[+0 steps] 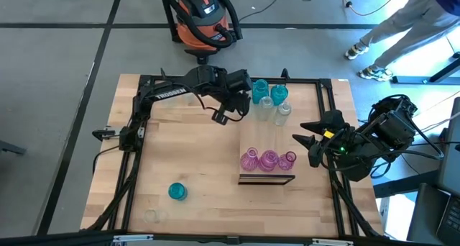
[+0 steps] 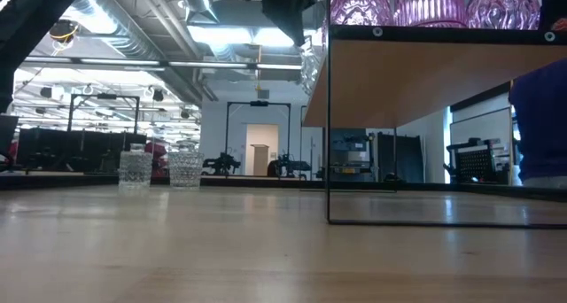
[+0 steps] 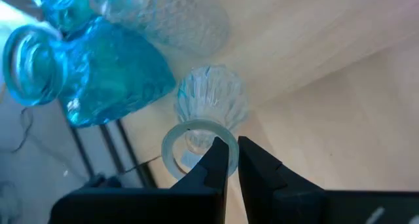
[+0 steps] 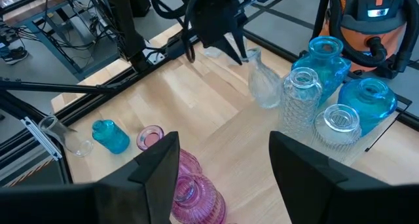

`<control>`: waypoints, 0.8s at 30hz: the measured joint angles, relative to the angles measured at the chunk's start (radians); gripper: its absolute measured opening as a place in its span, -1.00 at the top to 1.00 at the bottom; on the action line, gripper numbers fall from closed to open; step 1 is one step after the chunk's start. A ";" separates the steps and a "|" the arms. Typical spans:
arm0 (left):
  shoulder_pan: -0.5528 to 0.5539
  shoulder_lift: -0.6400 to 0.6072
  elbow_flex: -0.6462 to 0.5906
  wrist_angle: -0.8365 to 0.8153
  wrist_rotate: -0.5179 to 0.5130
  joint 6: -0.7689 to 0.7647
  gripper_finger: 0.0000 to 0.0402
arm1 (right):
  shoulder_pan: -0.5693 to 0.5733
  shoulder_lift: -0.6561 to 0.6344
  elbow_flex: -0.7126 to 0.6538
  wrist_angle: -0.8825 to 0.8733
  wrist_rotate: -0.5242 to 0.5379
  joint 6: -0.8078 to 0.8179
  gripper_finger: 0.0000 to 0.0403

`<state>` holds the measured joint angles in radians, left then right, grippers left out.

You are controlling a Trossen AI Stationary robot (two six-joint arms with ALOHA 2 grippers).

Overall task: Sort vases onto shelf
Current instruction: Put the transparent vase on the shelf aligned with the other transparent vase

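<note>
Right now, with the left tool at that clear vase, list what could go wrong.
1. The left tool pinches only the rim of the tilted clear vase; the thin grip could slip and drop it on the shelf.
2. Teal vases and other clear vases crowd close by; a swing could topple them.
3. The open right tool hangs over the pink vases; descending could knock them.

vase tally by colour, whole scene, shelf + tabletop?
teal vases: 3
pink vases: 3
clear vases: 6, counting the clear vase pinched by its rim in the left tool
Total: 12 in view
</note>
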<state>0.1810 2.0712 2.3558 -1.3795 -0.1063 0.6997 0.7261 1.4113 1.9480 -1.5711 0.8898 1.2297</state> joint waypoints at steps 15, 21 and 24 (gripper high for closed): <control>-0.019 0.000 0.000 -0.007 0.019 0.076 0.91 | 0.000 0.000 0.000 0.000 0.000 -0.001 -0.08; -0.018 0.000 0.000 -0.001 0.019 0.098 0.91 | 0.000 0.000 0.000 0.000 0.000 -0.001 -0.08; -0.018 0.000 0.000 0.000 0.022 0.099 0.91 | 0.000 0.000 0.000 0.000 0.000 -0.001 -0.08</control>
<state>0.1631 2.0708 2.3557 -1.3796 -0.0848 0.7982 0.7261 1.4113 1.9480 -1.5711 0.8894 1.2289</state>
